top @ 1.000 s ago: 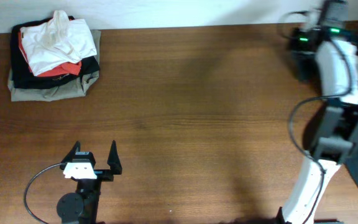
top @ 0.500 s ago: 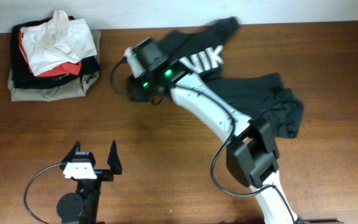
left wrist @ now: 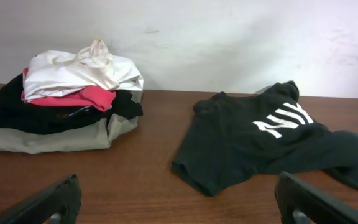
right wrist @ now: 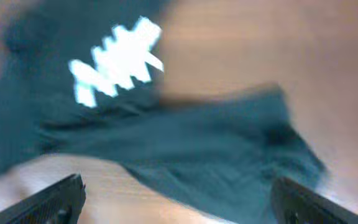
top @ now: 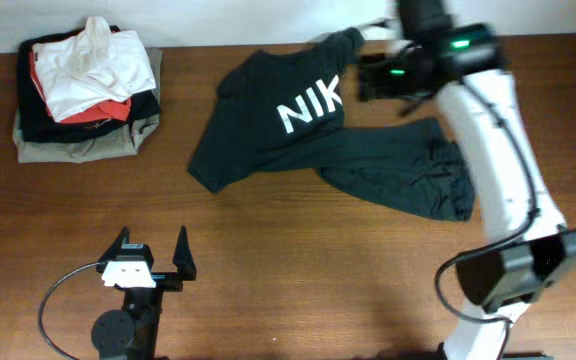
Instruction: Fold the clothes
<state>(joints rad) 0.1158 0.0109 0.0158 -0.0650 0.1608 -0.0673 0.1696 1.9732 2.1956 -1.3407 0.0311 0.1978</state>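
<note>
The clothes, a black T-shirt (top: 268,130) with white block letters, lie crumpled across the back middle of the table, the lower part bunched to the right. My right gripper (top: 368,75) hovers above the shirt's far edge near the letters, open and holding nothing. Its wrist view is blurred, with the shirt (right wrist: 197,155) below the widely parted jaws of the right gripper (right wrist: 179,202). My left gripper (top: 151,252) stands open near the front left, well short of the shirt. In the left wrist view the shirt (left wrist: 247,149) lies ahead to the right of the left gripper (left wrist: 182,205).
A stack of other garments (top: 88,90), white and red on black and khaki-grey, sits at the back left corner; it shows as the stack (left wrist: 61,106) in the left wrist view. The right arm (top: 498,170) arches over the table's right side.
The right arm swung in from the right edge, dragged the shirt across the table and let it go; its jaws went from shut to wide open. The left arm stayed still.
</note>
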